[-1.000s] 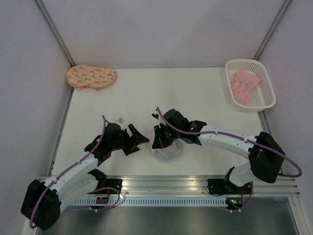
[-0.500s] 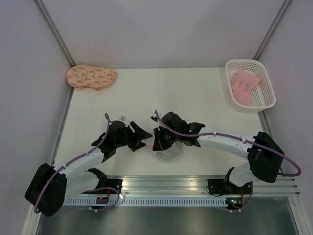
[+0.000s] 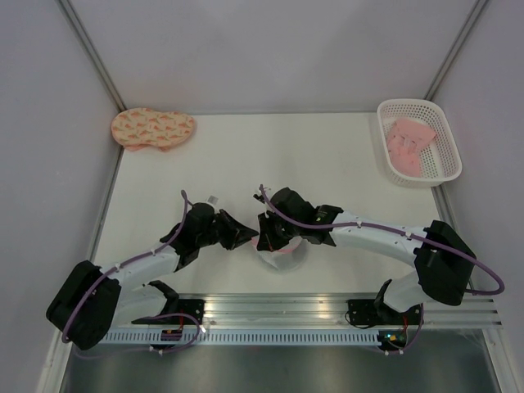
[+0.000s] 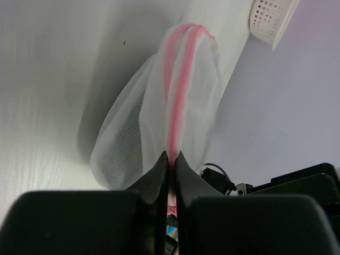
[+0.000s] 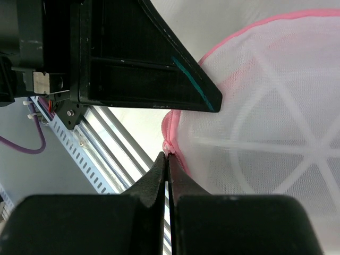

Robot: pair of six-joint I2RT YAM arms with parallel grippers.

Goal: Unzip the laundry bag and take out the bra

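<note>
At the far-left corner of the tabletop (image 3: 246, 155), a peach patterned piece (image 3: 153, 128) is being left untouched. By the middle of the near edge, the left tool (image 4: 170, 155) is being clamped on the pink zipper rim (image 4: 178, 79) of the laundry bag (image 3: 282, 255). Just beside it, the right tool (image 5: 167, 154), fingers together, is judged to be pinching the zipper pull (image 5: 168, 146). The bra is not being shown in any view; whether it is lying inside the mesh cannot be told. At the far-right corner, a pink garment (image 3: 409, 143) is being held in the white basket (image 3: 418, 103).

The thin rim may be pulled out of the left pinch once the pull is drawn, so the whole bag could be dragged rather than opened. The two tools, nearly touching, could also be knocked together.

A second earlier the left tool was spread open and short of the bag; it is now being seen shifted rightward and closed on the rim. Bag and right tool are being seen barely moved.
</note>
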